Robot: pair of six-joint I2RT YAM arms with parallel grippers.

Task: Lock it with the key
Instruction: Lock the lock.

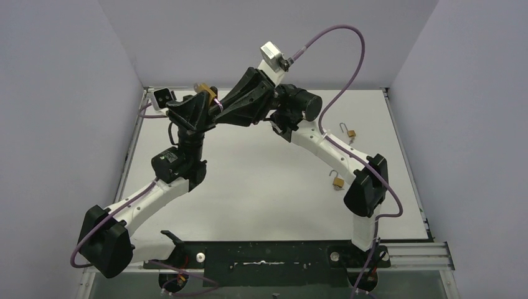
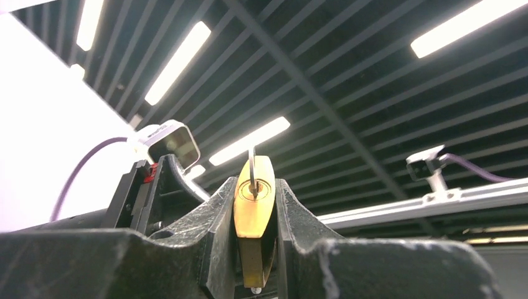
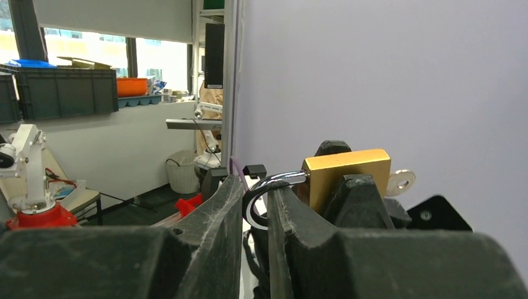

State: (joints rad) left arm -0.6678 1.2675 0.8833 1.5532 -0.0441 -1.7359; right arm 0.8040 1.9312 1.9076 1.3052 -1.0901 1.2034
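Observation:
A brass padlock (image 2: 254, 212) is held up in the air at the back left, above the table. My left gripper (image 2: 254, 187) is shut on its body, one finger on each flat side. A silver key (image 2: 251, 165) stands in the keyhole on the lock's bottom face. In the right wrist view the padlock (image 3: 346, 171) lies sideways, the key's head (image 3: 399, 182) sticking out on the right. The chrome shackle (image 3: 264, 187) curves into the narrow gap of my right gripper (image 3: 255, 187), which is shut on it. From above, both grippers meet at the padlock (image 1: 204, 87).
Two more brass padlocks lie on the white table (image 1: 261, 180) with their shackles swung open, one at the back right (image 1: 350, 132) and one next to the right arm's elbow (image 1: 337, 181). Grey walls close in the table on three sides.

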